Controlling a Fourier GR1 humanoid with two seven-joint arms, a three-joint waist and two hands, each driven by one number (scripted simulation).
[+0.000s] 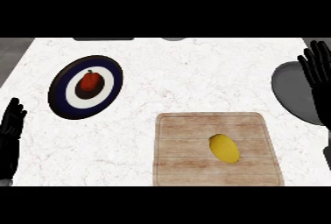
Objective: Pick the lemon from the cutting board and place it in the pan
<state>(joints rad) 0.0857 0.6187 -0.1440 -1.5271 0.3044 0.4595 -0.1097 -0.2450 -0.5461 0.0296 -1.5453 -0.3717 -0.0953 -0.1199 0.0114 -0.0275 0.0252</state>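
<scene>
Our right robot hand (318,65) stands with fingers straight and released at the view's right edge, over the grey pan (292,89). Our left robot hand (12,122) rests released at the left edge. The lemon (224,148) lies on the wooden cutting board (187,148), on the marbled surface (194,74). Well apart, a red pepper (90,81) sits on a ringed plate (68,98).

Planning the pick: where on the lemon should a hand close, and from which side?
Across the lemon's narrow middle, coming from above. It lies flat on the cutting board, long axis running near to far, slightly tilted, with bare board around it. The right hand is nearer, by the pan.
</scene>
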